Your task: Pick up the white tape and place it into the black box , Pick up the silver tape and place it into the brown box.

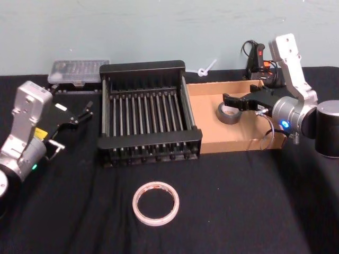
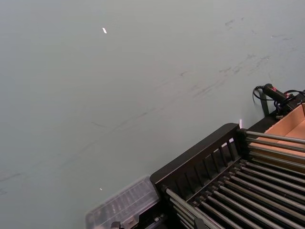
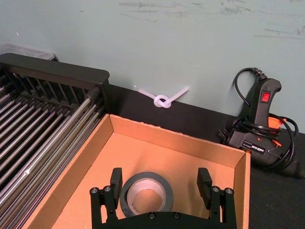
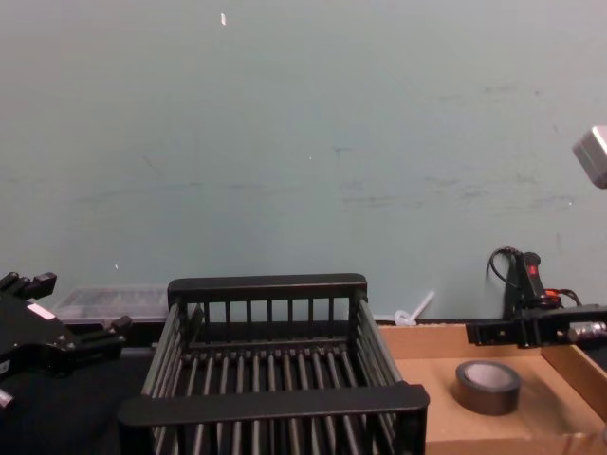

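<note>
The right gripper (image 1: 231, 102) hovers over the brown box (image 1: 212, 145), on the right side of the black table (image 1: 238, 211). Its fingers (image 3: 116, 180) stand well apart, one on each side of the silver tape (image 1: 229, 114). The tape lies flat on the box floor beneath them, toward the box's left half, and the wrist view shows a clear gap between the roll (image 3: 146, 195) and the right finger, so nothing is clamped. From the chest view the tape (image 4: 489, 387) sits on the cardboard with the gripper (image 4: 493, 332) above and just behind it.

The black box (image 1: 150, 111) stands directly left of the brown box, their walls touching or nearly so.

The white tape (image 1: 155, 203) lies flat on the table, near of the black box and well apart from it, roughly in line with its middle.

The left gripper (image 1: 71, 129) hangs at the left of the table, apart from both tapes, its fingers spread with nothing between them.

A clear plastic case (image 1: 78, 71) sits at the far left, by the black box's far left corner. A knotted white tie (image 3: 162, 99) lies on the table far of the brown box, and a black power tool (image 3: 259, 126) with a red switch rests at the far right against the wall.
</note>
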You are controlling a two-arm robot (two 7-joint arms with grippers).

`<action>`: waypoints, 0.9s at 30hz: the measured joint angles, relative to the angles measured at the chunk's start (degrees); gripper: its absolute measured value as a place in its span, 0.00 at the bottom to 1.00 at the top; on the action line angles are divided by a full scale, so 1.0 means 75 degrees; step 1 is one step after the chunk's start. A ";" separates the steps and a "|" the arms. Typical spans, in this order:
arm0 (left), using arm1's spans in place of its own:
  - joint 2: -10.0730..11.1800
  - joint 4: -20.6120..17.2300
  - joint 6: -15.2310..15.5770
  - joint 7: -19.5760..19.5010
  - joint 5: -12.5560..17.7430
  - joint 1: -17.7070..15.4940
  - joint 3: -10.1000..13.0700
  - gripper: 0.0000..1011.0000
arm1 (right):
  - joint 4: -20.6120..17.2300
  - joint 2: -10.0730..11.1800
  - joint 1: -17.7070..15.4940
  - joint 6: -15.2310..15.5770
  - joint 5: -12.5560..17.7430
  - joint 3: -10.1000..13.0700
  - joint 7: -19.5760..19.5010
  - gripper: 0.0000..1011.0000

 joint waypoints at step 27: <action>0.0000 0.0000 0.0000 0.0000 0.0000 0.0000 0.0000 0.99 | -0.2136 0.0997 -0.1550 -0.0216 0.0164 0.0343 0.0788 0.99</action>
